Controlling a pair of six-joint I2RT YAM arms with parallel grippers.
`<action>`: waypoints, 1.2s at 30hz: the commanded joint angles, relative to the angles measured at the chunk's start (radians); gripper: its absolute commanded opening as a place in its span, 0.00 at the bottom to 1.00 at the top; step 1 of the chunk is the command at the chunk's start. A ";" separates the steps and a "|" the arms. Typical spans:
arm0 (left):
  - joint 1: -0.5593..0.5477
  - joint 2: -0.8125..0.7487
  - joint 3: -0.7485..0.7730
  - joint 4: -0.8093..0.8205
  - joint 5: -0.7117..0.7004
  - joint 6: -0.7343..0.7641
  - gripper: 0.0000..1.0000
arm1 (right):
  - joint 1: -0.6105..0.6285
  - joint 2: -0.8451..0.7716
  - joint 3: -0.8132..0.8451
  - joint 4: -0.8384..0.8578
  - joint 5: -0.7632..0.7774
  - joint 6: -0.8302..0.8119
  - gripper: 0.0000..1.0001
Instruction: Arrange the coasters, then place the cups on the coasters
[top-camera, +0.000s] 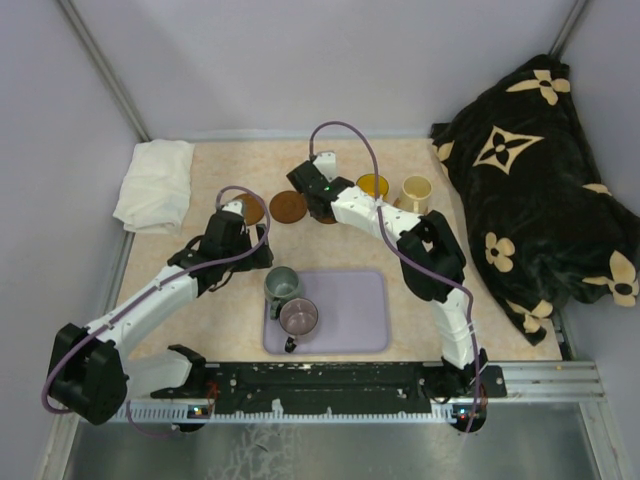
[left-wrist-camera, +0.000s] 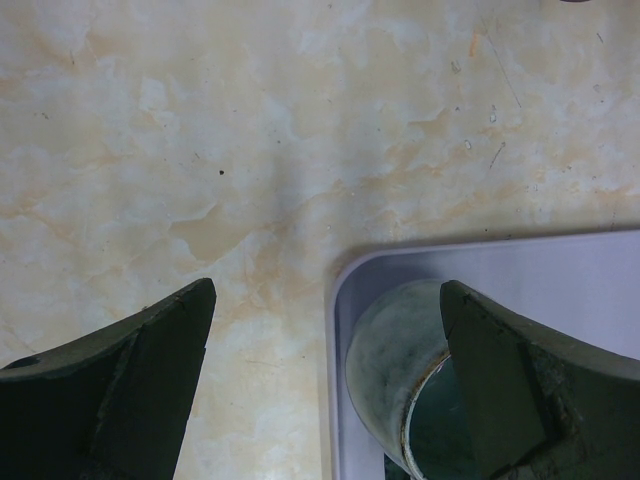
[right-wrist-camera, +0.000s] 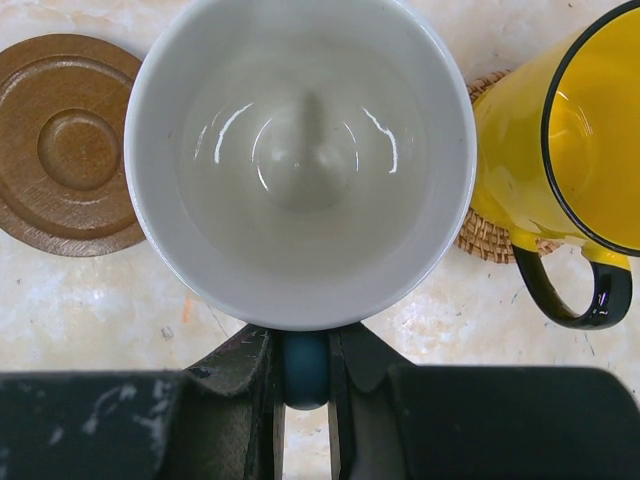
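My right gripper (right-wrist-camera: 305, 352) is shut on the blue handle (right-wrist-camera: 305, 372) of the white cup (right-wrist-camera: 300, 150), which I see from above. Left of it lies a brown coaster (right-wrist-camera: 70, 145). On its right, the yellow cup (right-wrist-camera: 560, 140) stands on a woven coaster (right-wrist-camera: 488, 240). In the top view the right gripper (top-camera: 322, 203) is at the back, near the brown coaster (top-camera: 289, 207) and the yellow cup (top-camera: 416, 191). My left gripper (left-wrist-camera: 328, 300) is open over the tray's corner, with the grey-green cup (left-wrist-camera: 395, 365) beside its right finger (left-wrist-camera: 520, 390). The mauve cup (top-camera: 299, 318) stands on the tray.
The lavender tray (top-camera: 350, 310) sits at the front centre. A folded white cloth (top-camera: 155, 185) lies at the back left. A black flowered blanket (top-camera: 540, 170) fills the right side. Another coaster (top-camera: 252, 209) is partly hidden behind the left arm.
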 joint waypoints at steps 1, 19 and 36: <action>-0.002 0.007 0.020 0.019 0.003 0.007 0.99 | -0.005 -0.008 0.065 0.049 0.026 -0.011 0.00; -0.004 0.008 0.019 0.010 -0.007 0.005 0.99 | -0.008 0.002 0.059 0.043 0.026 -0.006 0.00; -0.003 0.012 0.014 0.008 -0.009 0.003 0.99 | -0.008 -0.021 -0.012 0.076 0.020 0.007 0.37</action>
